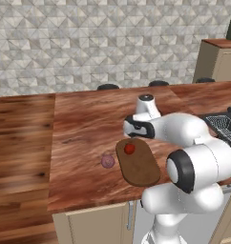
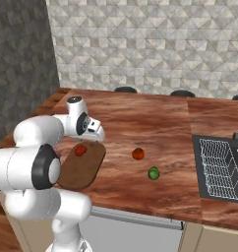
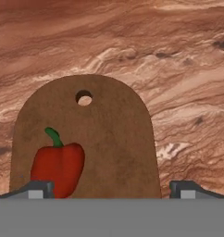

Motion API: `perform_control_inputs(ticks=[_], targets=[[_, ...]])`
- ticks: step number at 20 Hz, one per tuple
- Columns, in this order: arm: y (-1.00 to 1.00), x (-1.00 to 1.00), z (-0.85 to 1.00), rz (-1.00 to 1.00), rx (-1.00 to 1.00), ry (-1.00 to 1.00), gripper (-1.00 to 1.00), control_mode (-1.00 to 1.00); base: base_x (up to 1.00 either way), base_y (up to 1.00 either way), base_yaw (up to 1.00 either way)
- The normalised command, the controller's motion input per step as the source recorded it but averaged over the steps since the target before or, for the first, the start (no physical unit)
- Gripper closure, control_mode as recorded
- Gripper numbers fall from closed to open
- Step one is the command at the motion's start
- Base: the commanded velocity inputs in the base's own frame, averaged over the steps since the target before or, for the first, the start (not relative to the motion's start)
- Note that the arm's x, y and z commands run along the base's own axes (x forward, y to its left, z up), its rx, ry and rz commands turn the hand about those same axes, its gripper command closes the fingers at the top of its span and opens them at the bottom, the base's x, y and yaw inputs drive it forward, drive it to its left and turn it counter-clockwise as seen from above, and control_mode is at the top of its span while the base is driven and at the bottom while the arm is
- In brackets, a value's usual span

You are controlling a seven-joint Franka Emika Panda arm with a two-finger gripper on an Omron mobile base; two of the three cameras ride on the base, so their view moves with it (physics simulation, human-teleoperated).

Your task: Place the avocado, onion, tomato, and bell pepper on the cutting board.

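From the left base view, I'm hanging over the dark-brown oval wooden cutting board (image 1: 137, 162) with the deep-red bell pepper (image 1: 130, 148) sitting near its far end. The dull pinkish-purple onion (image 1: 107, 161) is lying on the reddish countertop (image 1: 84, 128) just beside the board's left edge.

From the right base view, the orange-red tomato (image 2: 137, 154) and glossy green avocado (image 2: 154, 173) are waiting on the counter to the board's right, well apart from it. My arm is covering part of the board.

In the hand view, my gripper (image 3: 112, 189) is standing wide apart with nothing in it, fingertips (image 3: 37, 189) in view near the bottom of the frame. I'd lift straight up so I'm not nudging the pepper, then go for the onion since it's nearest.
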Motion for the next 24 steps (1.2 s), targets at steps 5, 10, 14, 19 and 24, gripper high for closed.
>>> perform_control_inputs(ticks=[5,10,14,19,24], targets=[[-0.55,-0.18,0.16,0.0,0.0,0.0,-1.0,-1.0,0.0,0.0,0.0],[-0.66,-0.11,0.06,0.0,0.0,0.0,-1.0,-1.0,0.0,0.0,0.0],[-0.71,-0.01,0.0,0.0,0.0,0.0,-1.0,-1.0,0.0,0.0,0.0],[-0.67,0.0,0.0,0.0,0.0,0.0,-1.0,-1.0,0.0,0.0,0.0],[-0.59,0.0,0.0,0.0,0.0,0.0,-1.0,-1.0,0.0,0.0,0.0]])
